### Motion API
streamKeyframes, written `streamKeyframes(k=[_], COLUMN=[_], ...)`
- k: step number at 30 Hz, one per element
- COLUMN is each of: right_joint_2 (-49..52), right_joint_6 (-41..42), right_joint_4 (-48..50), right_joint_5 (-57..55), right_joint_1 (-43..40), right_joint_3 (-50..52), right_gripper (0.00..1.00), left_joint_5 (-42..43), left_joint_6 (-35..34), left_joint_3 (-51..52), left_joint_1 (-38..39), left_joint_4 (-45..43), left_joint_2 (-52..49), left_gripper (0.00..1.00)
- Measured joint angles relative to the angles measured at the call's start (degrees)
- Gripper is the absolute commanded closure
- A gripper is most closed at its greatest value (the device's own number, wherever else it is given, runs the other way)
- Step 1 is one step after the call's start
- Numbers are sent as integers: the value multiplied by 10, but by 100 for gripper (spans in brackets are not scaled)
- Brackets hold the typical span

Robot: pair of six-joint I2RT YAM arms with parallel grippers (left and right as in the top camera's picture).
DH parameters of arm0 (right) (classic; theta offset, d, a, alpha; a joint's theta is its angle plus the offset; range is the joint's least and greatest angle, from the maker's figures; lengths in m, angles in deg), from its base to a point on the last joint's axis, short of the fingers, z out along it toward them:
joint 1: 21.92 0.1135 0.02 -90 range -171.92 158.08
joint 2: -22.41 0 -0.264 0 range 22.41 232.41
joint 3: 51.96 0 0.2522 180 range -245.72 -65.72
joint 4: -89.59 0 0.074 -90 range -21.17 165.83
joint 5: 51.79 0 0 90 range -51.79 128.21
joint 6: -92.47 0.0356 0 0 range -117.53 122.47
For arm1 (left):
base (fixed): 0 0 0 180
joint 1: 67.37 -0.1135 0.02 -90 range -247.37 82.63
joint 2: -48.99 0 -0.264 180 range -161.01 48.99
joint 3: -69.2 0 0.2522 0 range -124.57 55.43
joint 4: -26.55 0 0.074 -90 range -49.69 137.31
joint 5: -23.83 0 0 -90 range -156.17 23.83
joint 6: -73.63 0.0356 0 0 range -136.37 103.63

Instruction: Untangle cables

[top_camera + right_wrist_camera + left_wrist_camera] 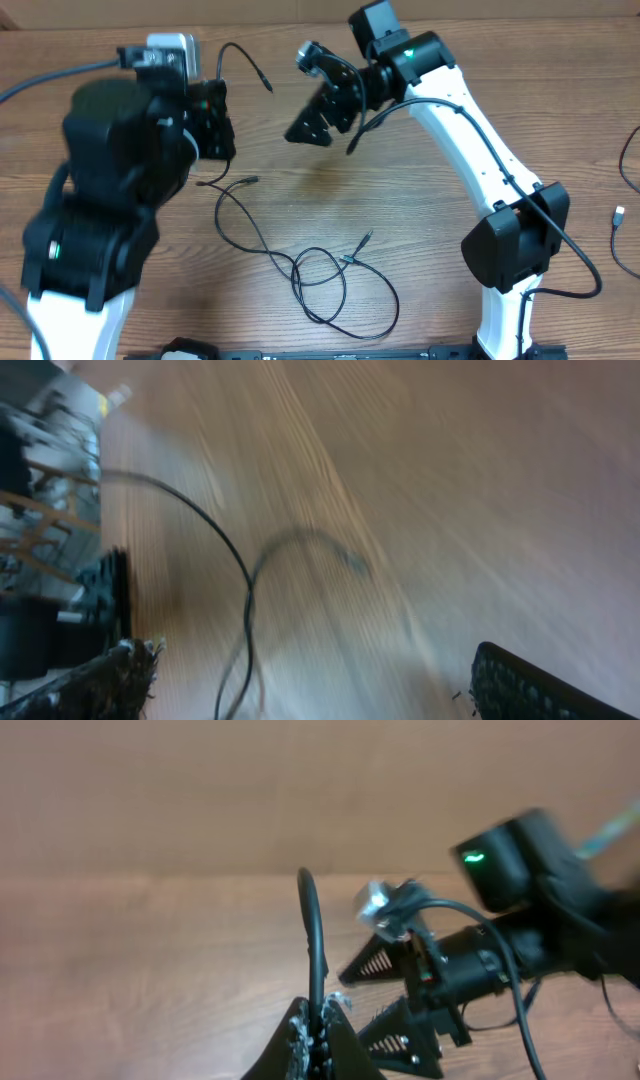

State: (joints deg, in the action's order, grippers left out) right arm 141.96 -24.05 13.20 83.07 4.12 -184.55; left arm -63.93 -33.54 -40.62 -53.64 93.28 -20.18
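My left gripper (219,118) is shut on a thin black cable (243,58) that arcs up and right to a small plug. In the left wrist view the jaws (322,1038) pinch this cable (314,930), which rises straight from them. My right gripper (325,113) is open and empty, raised just right of that cable. In the right wrist view its jaws (310,690) stand wide apart, with the cable (243,595) hanging between them without touching. More cables (318,285) lie in loose crossing loops on the table at front centre, with plugs near the middle.
Another thin cable with a light plug (618,225) lies at the right edge of the wooden table (420,240). The two grippers are close together at the back centre. The right gripper also shows in the left wrist view (405,1015).
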Motion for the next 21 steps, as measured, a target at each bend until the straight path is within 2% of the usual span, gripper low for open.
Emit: streamKeyframes(k=[3, 11, 21], right_joint_2=[0, 0, 0], right_joint_6=[4, 19, 30], right_joint_4=[62, 128, 209], right_joint_5=[24, 45, 51], right_joint_1=[11, 57, 120], right_joint_3=[0, 0, 0], right_gripper=[1, 0, 0], left_joint_5=[2, 139, 193], left_joint_6=[-53, -138, -230], left_joint_3=[-36, -67, -69], left_joint_1=[-40, -182, -208], left_joint_4=[28, 33, 32], left_joint_2=[-40, -88, -98], left_gripper=[96, 96, 96])
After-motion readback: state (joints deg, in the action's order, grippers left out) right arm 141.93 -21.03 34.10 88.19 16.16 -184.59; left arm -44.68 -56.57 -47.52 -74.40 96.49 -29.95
